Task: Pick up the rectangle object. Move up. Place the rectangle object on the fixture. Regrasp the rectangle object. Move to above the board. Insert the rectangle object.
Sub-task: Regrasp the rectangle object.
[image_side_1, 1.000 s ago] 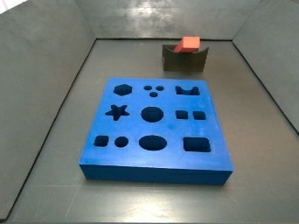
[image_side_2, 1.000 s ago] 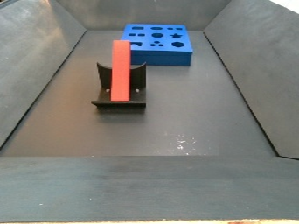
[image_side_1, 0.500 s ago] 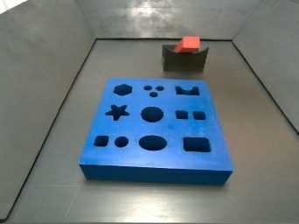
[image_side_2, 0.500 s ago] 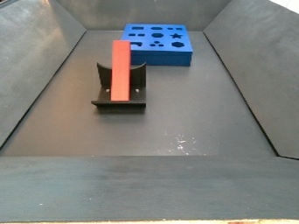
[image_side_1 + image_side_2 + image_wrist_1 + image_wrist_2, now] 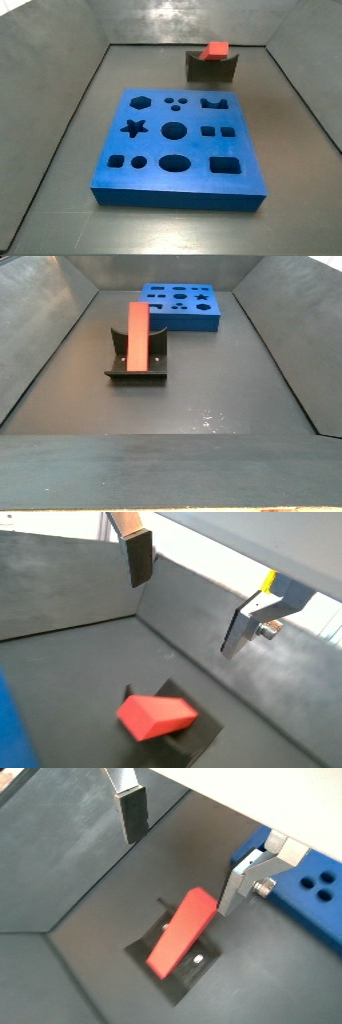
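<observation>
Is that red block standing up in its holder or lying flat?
Standing, tilted slightly: the rectangle object rises from the fixture, leaning on its back. The gripper hovers above, open and empty.

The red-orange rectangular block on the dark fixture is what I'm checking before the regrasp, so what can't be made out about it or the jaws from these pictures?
- Red-orange rectangular block: its lower end, hidden by the dark fixture in one side view.
- Its seating in the notch: in a side view only its top shows above the fixture.
- Gripper: absent from both side views; the wrist views show open jaws, nothing between, arm cut off by the edge.
- Blue slab board: mostly cut off in this wrist view.
</observation>
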